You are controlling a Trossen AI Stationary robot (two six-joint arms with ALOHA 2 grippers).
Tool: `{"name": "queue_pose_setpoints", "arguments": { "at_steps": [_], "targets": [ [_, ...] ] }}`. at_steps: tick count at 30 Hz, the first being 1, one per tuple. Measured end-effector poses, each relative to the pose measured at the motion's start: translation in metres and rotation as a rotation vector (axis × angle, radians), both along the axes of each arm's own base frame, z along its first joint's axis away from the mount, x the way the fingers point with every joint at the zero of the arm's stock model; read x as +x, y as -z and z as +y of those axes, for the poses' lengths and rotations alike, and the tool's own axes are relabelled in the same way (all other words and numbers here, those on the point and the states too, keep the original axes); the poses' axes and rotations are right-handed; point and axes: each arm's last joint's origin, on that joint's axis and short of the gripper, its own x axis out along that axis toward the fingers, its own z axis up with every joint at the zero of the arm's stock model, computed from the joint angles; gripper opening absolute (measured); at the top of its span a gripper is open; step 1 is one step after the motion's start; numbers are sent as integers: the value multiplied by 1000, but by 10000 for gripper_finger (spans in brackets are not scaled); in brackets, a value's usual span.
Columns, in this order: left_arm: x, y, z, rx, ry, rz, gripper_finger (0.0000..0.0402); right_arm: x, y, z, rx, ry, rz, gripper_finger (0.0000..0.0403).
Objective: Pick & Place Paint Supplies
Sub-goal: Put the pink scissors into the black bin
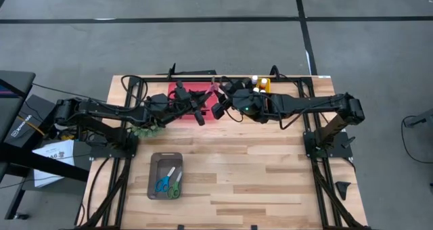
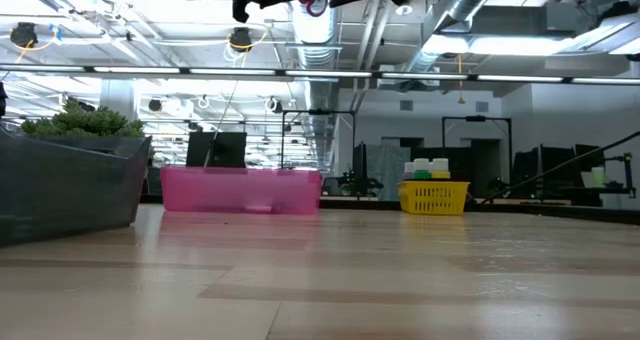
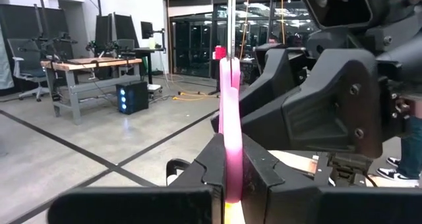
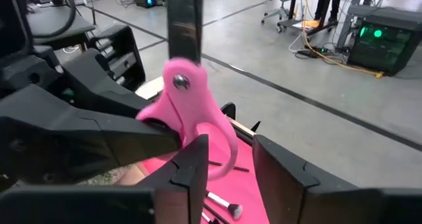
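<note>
Pinching pink-handled metal scissors (image 3: 230,118), our left gripper (image 3: 231,184) hangs above the pink plastic bin (image 1: 177,95); our right gripper (image 4: 231,165) stands spread around one handle loop.

Grey floor (image 1: 203,40), ceiling ducts (image 2: 470,10), workbench (image 3: 89,66)

Pink scissors (image 4: 194,115) with a silver blade between black grippers, a pink bin (image 2: 240,191), a yellow basket (image 2: 434,196), a grey tray (image 1: 166,175) with blue and green scissors (image 1: 168,184), a pale striped wooden table (image 1: 257,176).
</note>
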Motion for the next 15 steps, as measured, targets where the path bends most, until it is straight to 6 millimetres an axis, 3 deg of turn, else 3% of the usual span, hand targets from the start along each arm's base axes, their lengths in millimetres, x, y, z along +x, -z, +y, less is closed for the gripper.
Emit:
{"name": "queue_pose_setpoints", "arguments": {
  "at_steps": [15],
  "targets": [
    [-1,1,5,1,-31,15,8,-5,5,2,27,23,44,141]
  ]
}}
